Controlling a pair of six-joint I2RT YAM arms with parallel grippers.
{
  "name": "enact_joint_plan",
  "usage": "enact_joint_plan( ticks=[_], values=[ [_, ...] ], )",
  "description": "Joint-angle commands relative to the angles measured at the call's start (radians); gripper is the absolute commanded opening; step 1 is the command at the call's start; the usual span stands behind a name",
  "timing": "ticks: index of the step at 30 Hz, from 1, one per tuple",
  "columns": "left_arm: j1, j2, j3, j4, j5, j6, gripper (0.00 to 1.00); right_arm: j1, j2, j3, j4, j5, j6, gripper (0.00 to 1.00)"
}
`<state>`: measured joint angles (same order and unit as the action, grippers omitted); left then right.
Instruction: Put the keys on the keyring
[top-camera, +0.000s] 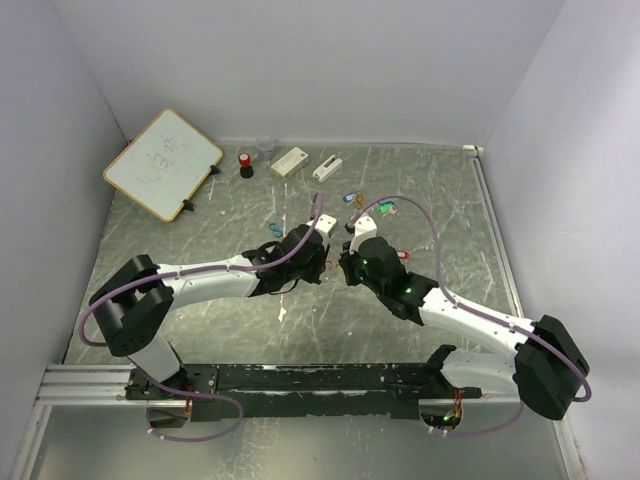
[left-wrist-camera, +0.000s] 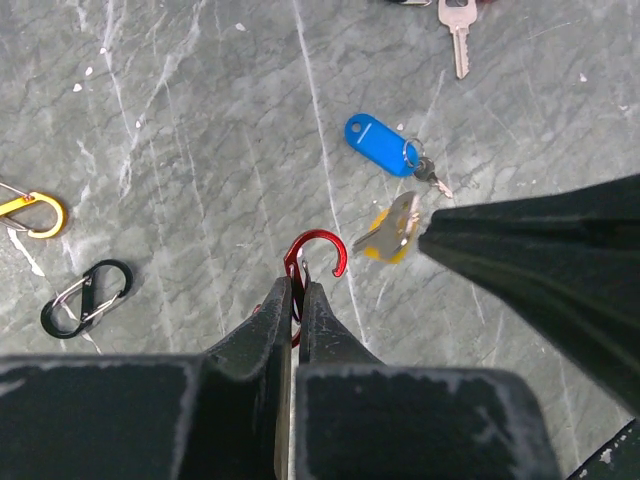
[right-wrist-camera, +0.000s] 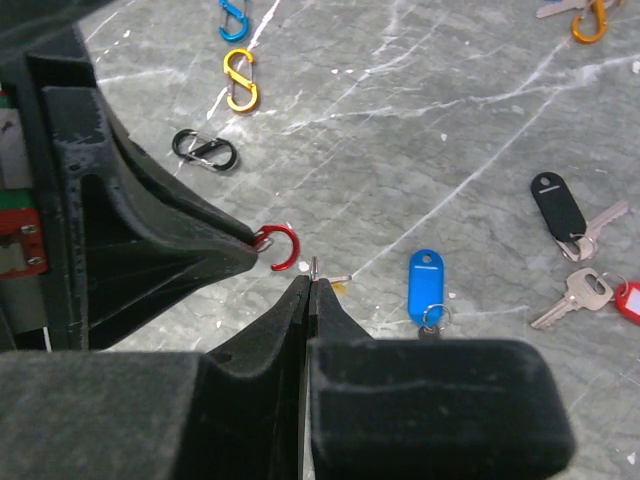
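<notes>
HOLD: left gripper (left-wrist-camera: 296, 290) clamps red clip (left-wrist-camera: 318, 250), centre of left wrist view | right gripper (right-wrist-camera: 311, 283) pinches yellow-tagged key (left-wrist-camera: 392, 230) just right of hook | HANDLING: likely light, stiff, slippery; grip tag, leave ring free

White arms (top-camera: 205, 282), blk claws (left-wrist-camera: 296, 295) (purple cables (top-camera: 97, 312))

In the far left corner ahead of me sits a wood-framed whiteboard (top-camera: 163, 163). Along the back of the grey marbled table (top-camera: 420, 190): a red-topped black object (top-camera: 245, 164), a clear cup (top-camera: 265, 146), two white blocks (top-camera: 289, 161). Nearer me, a black S-clip (right-wrist-camera: 205, 150), a yellow S-clip (right-wrist-camera: 240, 80) and a blue S-clip (right-wrist-camera: 232, 18) lie in a row.
</notes>
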<state>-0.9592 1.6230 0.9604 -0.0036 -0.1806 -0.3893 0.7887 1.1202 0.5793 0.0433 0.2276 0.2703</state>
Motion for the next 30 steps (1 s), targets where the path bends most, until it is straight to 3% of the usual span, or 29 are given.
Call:
enact_joint_plan(
  ticks=[1, 30],
  values=[
    [0.009, -0.040, 0.012, 0.048, 0.042, 0.009, 0.07, 0.031, 0.018, 0.003, 0.050, -0.012, -0.031, 0.00],
    [0.029, -0.074, -0.012, 0.045, 0.083, 0.027, 0.07, 0.100, 0.070, 0.046, 0.060, 0.032, -0.051, 0.00]
  ],
)
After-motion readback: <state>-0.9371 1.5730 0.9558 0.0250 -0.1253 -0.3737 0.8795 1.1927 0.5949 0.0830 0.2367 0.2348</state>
